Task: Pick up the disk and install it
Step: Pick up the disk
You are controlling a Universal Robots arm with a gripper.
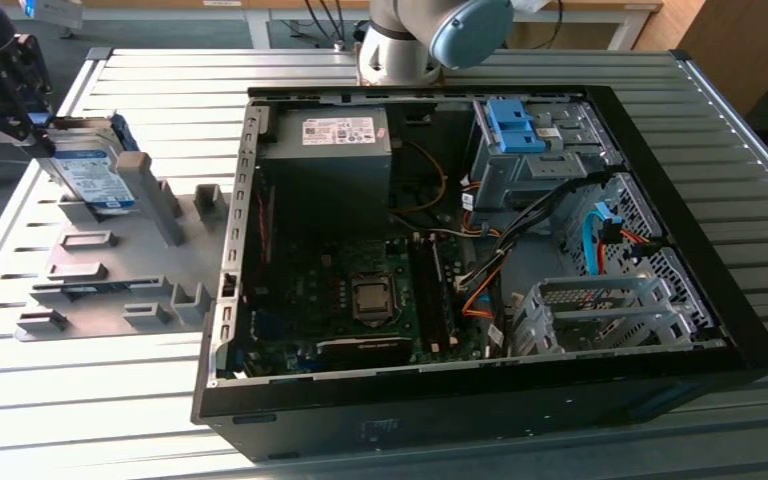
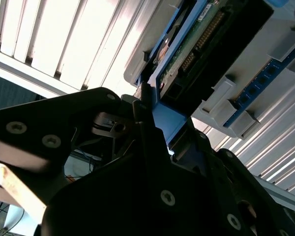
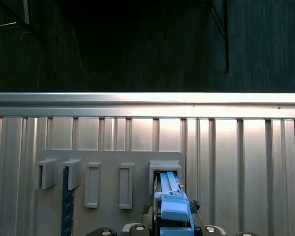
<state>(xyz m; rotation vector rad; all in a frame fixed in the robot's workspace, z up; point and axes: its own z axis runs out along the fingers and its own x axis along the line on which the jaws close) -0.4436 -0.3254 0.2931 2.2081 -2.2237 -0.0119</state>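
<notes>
Slatted metal table (image 1: pixel 157 400). Open computer case (image 1: pixel 491 425) holds boards, cables and a blue drive caddy (image 1: pixel 515 125) in a corner bay. Beside it is a grey slotted rack (image 1: pixel 104 290). The disk (image 1: pixel 93 178) stands on edge in one slot, tool (image 1: pixel 40 135) pinching its upper edge.

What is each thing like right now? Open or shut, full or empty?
claw: shut on the disk.
disk: standing on its edge at the grey rack, held by the claw.
computer case: lying flat, side open, insides showing.
silver drive cage: empty.
</notes>
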